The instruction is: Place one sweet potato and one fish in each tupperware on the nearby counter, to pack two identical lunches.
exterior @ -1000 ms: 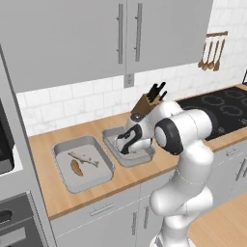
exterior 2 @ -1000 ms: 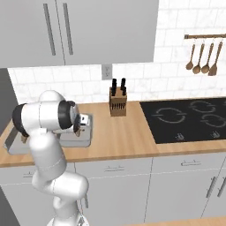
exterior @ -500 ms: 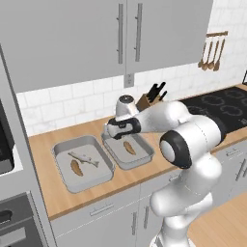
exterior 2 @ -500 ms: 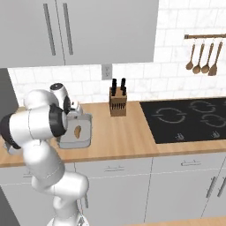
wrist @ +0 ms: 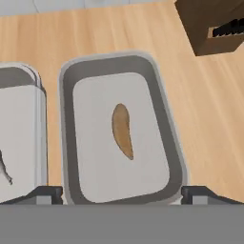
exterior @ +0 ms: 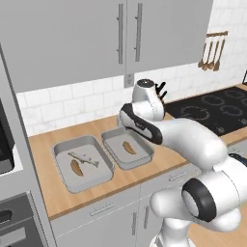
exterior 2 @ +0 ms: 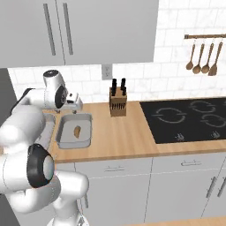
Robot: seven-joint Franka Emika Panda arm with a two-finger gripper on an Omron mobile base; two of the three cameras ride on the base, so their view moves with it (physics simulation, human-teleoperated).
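Tupperware (wrist: pixel 171 157) with a sweet potato (wrist: pixel 122 129) lies under the wide-open, empty hand (wrist: pixel 122 193).

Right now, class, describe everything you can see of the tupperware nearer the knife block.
The tupperware is a shallow grey rectangular tray with rounded corners and a wide flat rim, plastic by its look. It lies flat on the wooden counter, close beside its twin, left of the knife block. Inside lies one brown sweet potato and no fish. The open gripper hovers above it, touching nothing.
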